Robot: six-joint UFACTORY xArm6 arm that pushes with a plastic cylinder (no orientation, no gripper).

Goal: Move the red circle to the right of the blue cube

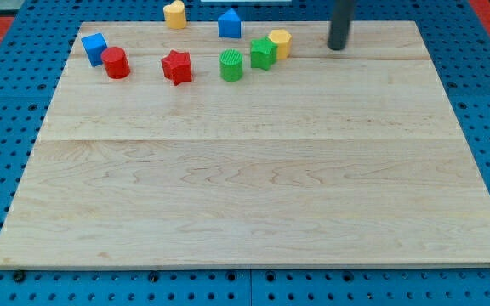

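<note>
Blocks sit in a loose row along the top of your tabletop [253, 187], all to the view's left of my tip [338, 48], the pincer end of this arm. Farthest from it you see the blue cube [94, 48], with the red circle [116, 63] touching its lower right side. Nearer come the red star [177, 66], the yellow heart-like block [174, 14] up at the top edge, the blue house-shaped block [230, 23] and the green cylinder [231, 65]. Closest lie the green block [263, 53] and the yellow hexagonal block [280, 42], touching each other. The pincer is a plain rod, so it holds nothing, with no jaws to be wide or narrow.
</note>
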